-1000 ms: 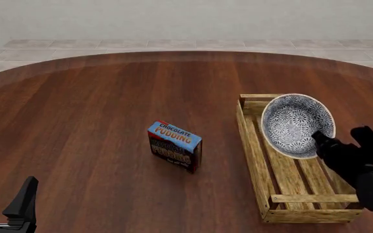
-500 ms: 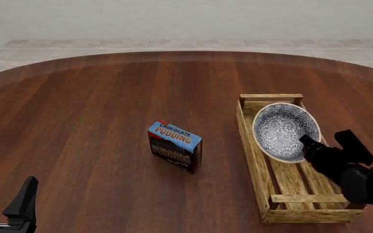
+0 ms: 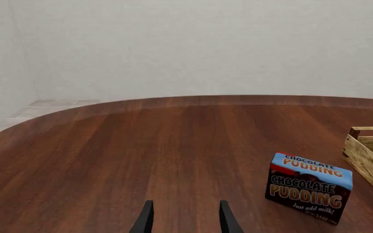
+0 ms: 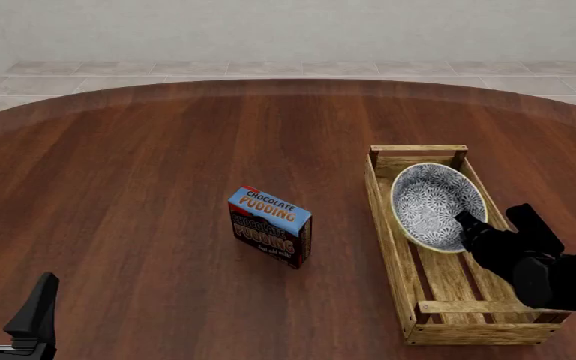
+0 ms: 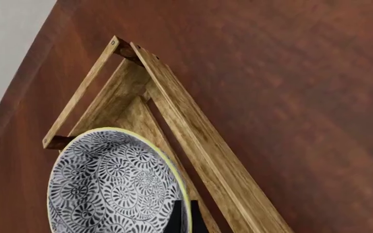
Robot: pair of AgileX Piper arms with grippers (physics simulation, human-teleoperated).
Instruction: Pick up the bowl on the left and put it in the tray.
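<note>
Over the far half of the tray [image 4: 396,247], on the right side of the table [image 4: 148,165], the bowl [image 4: 433,204] sits tilted, its patterned inside turned toward the camera and its lower edge down among the slats. At the bowl's near rim the right gripper [image 4: 465,224] has its fingers pinching the cream edge, one finger inside and one outside; the right wrist view shows dark fingertips [image 5: 177,216] straddling the rim. Whether the bowl rests fully on the slats cannot be told. Left of the tray, well apart from it, a pudding box [image 4: 270,226] stands upright. Near the front left corner the left gripper [image 4: 8,300] hangs above the table, fingers spread around nothing
</note>
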